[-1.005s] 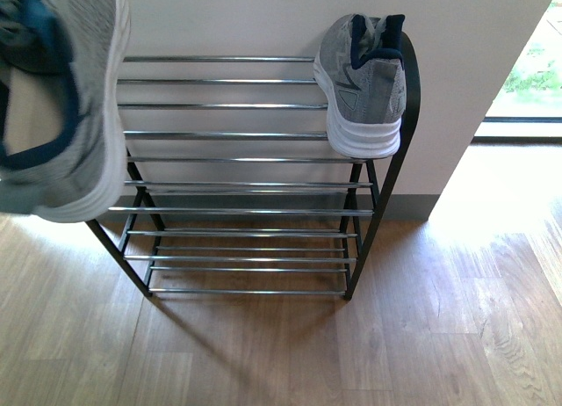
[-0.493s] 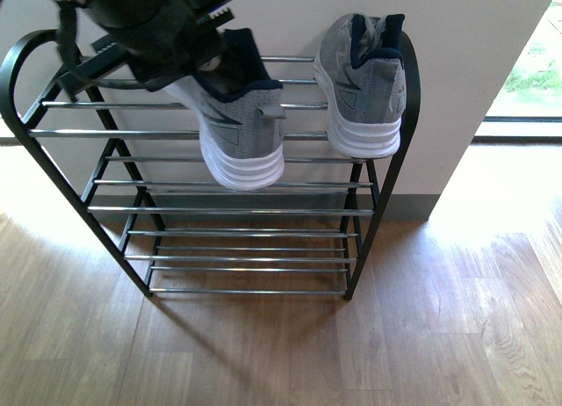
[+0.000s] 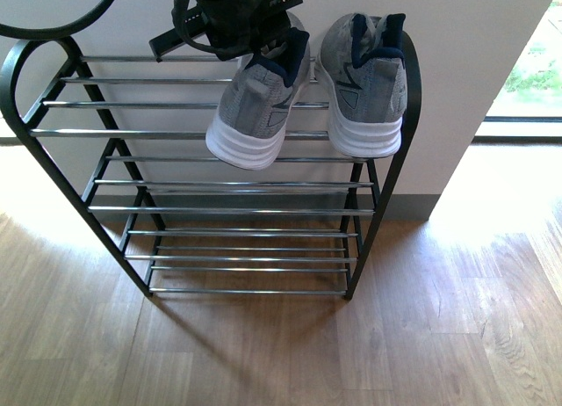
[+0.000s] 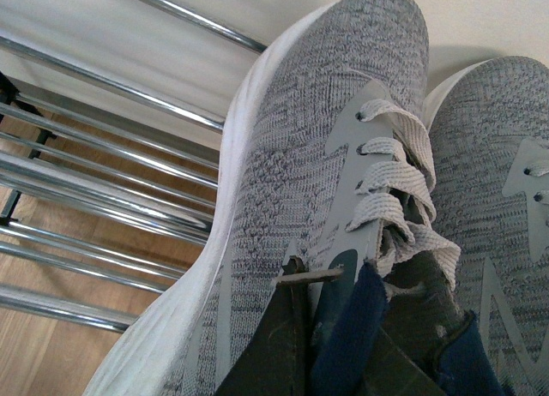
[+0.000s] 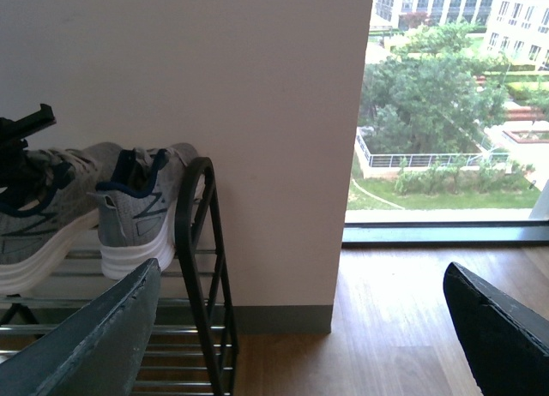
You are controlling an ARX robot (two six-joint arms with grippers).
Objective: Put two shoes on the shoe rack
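Observation:
The black shoe rack (image 3: 393,173) with chrome rods stands against the wall. One grey knit shoe (image 3: 364,81) sits on the right end of its top tier, heel toward me. My left gripper (image 3: 255,46) is shut on the collar of the other shoe (image 3: 255,112) and holds it tilted right beside the first, heel over the front rods. In the left wrist view the fingers (image 4: 274,345) pinch the navy-lined collar of this shoe (image 4: 292,156). My right gripper (image 5: 300,345) is open and empty, off the rack's right end (image 5: 199,233), and sees both shoes (image 5: 137,212).
A white wall (image 3: 465,54) is behind the rack, with a grey skirting board. Wooden floor (image 3: 351,344) lies in front. A floor-level window (image 3: 527,72) is at the right. A black cable loop (image 3: 53,28) hangs at the upper left.
My left arm has carried the shoe from the far left, close to the camera, rightward and down to the top tier, beside the shoe that sits there.

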